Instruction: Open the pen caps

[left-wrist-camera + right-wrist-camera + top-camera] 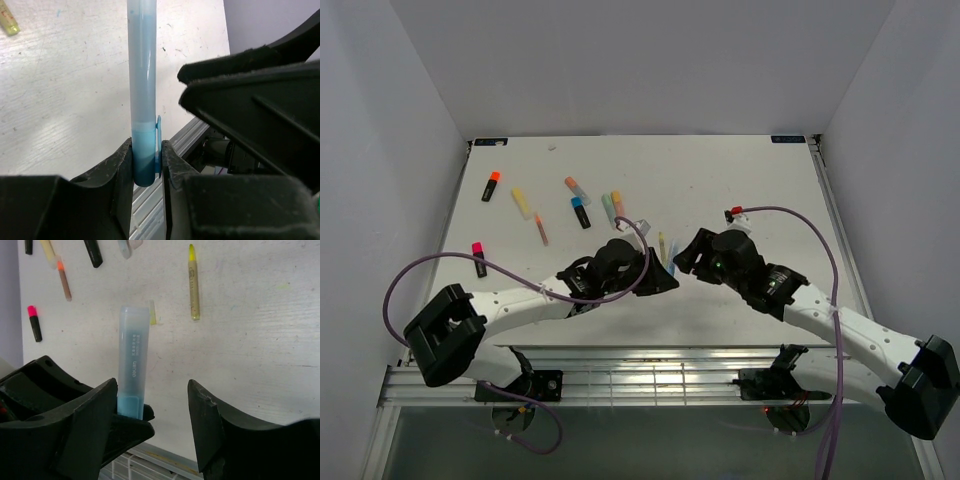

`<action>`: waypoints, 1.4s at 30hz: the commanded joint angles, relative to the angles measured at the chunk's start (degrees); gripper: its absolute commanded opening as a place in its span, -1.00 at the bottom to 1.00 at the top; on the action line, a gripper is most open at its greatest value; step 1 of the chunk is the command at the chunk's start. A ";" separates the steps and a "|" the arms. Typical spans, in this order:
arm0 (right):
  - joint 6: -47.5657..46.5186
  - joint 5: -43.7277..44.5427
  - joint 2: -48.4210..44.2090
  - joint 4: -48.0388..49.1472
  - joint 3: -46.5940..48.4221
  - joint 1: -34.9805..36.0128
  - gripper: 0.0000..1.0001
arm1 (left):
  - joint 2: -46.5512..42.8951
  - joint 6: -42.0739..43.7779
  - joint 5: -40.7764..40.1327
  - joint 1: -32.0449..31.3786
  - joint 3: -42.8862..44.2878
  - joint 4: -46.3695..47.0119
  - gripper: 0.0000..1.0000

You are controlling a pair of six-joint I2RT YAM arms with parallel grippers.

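Observation:
My left gripper (146,165) is shut on the darker blue cap (145,155) of a pale blue pen (142,65), which sticks out straight ahead of the fingers over the table. In the top view the left gripper (665,278) and the right gripper (688,255) meet tip to tip at the table's middle front. My right gripper (152,390) is open. The blue pen (133,355) stands in its gap, close beside the left finger (95,415), with the right finger well apart from it.
Several capped pens lie at the back left: black with orange end (491,186), yellow (521,203), black with blue end (581,212), pastel ones (612,208), black with pink end (479,259). A thin yellow pen (193,282) and a small yellow cap (153,312) lie just ahead. The table's metal front rail (650,380) is close below.

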 commanded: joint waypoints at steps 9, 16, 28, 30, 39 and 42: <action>-4.41 -1.24 7.14 -0.04 6.82 -0.40 0.17 | -5.12 2.96 0.83 0.10 -2.01 -0.21 -1.00; -4.41 -4.41 10.13 1.89 8.14 -0.40 0.09 | -3.19 3.57 1.71 0.10 -0.95 -0.30 -1.00; -2.66 -9.24 14.61 5.14 8.23 -0.40 -0.11 | -1.70 4.89 1.01 0.01 0.80 -0.91 -1.00; -2.48 -9.86 14.70 5.76 7.70 -0.40 -0.12 | -1.70 5.15 0.84 0.01 0.98 -1.00 -1.00; -1.25 -10.48 15.58 7.26 6.90 -0.49 -0.85 | -1.52 5.07 0.92 -0.16 0.45 -1.17 -1.00; 0.24 -6.97 16.55 6.99 7.35 -0.66 -0.85 | -1.96 4.98 0.66 -0.25 -0.25 -1.61 -1.00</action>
